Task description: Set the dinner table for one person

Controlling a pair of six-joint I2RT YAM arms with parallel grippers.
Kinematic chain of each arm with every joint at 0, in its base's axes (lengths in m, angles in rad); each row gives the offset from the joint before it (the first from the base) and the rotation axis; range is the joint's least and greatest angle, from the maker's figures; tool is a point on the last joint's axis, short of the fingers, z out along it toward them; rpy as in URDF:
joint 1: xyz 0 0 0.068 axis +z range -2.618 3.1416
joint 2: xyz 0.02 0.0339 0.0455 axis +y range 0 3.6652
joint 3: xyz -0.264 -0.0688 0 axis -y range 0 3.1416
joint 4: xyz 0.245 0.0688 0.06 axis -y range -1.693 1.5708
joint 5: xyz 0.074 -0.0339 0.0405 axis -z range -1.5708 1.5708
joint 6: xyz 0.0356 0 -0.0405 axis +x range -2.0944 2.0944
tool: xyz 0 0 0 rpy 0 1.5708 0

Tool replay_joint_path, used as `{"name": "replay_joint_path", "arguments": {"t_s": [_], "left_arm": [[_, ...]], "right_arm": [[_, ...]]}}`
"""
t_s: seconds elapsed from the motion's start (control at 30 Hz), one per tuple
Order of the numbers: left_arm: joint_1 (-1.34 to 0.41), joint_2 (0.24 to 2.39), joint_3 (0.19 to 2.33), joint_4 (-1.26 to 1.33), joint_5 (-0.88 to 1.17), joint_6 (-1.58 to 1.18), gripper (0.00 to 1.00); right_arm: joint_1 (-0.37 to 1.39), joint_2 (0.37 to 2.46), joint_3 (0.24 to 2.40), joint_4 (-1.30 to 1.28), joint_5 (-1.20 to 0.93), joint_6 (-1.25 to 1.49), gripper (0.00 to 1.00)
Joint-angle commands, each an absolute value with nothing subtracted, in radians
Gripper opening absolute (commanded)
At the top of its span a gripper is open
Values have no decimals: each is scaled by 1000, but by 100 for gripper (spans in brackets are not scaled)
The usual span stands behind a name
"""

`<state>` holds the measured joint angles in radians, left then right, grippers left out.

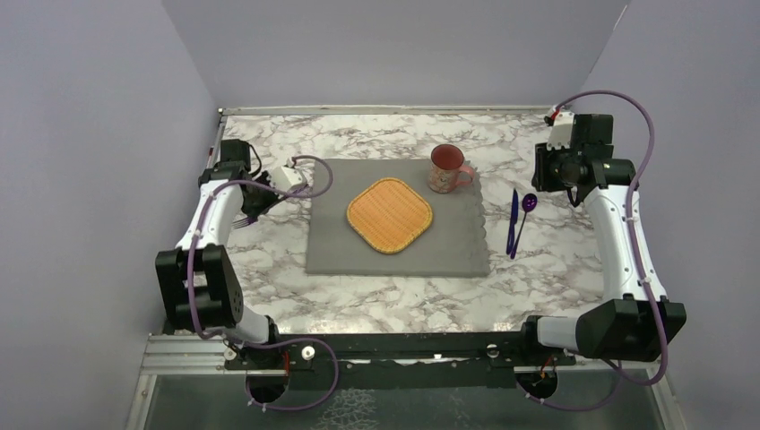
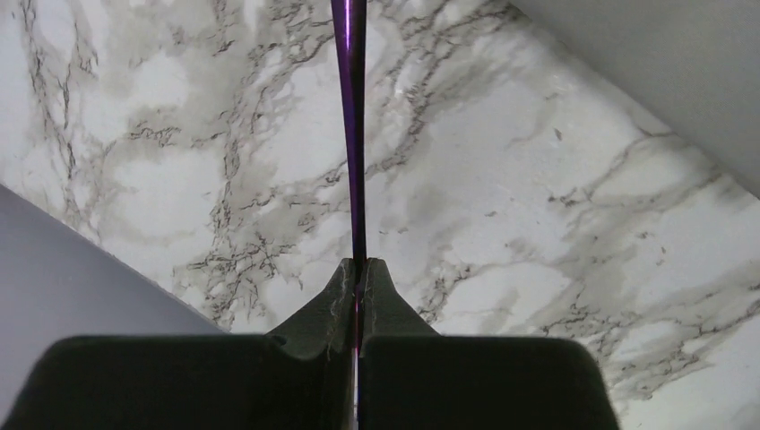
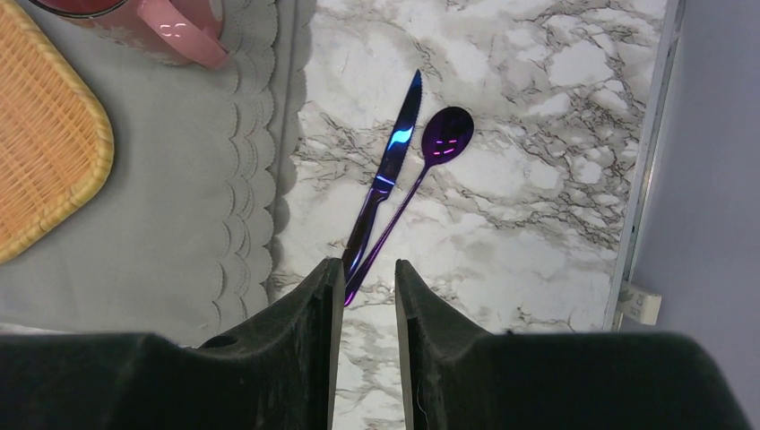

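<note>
My left gripper (image 2: 359, 266) is shut on the thin handle of a purple utensil (image 2: 352, 125), which runs straight ahead over the marble dinner table (image 1: 403, 305); its far end is out of view. From above, that gripper (image 1: 254, 202) sits just left of the grey scalloped placemat (image 1: 341, 242). On the placemat lie an orange woven mat (image 1: 390, 215) and a pink mug (image 1: 445, 167). A purple knife (image 3: 390, 175) and spoon (image 3: 445, 134) lie side by side right of the placemat. My right gripper (image 3: 369, 266) hovers nearly shut near the spoon's bowl, holding nothing.
Grey walls enclose the table on the left, back and right. A metal rail (image 3: 645, 152) edges the table's right side close to the spoon. Bare marble lies between the placemat and the arm bases (image 1: 394, 345).
</note>
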<state>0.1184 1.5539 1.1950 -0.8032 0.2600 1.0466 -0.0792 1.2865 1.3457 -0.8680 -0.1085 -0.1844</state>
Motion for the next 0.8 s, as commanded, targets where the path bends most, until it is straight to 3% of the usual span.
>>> {"name": "replay_joint_path", "arguments": {"t_s": [0.0,0.13,0.37,0.77], "left_arm": [[126,1384,1079,-821,403,1357,0],[126,1328,1020,-856,459,1500,0],[85,1412,1066,-954,516,1587,0],[-163,1472,1045,-956,301,1721,0]], "right_arm": [[-85,1303,1396,-884,-75,-181,32],[-83,1312,1410,-887,-78,-173,32],[-85,1316,1402,-887,-85,-158,31],[-86,1327,1399,-892,-57,-144,31]]}}
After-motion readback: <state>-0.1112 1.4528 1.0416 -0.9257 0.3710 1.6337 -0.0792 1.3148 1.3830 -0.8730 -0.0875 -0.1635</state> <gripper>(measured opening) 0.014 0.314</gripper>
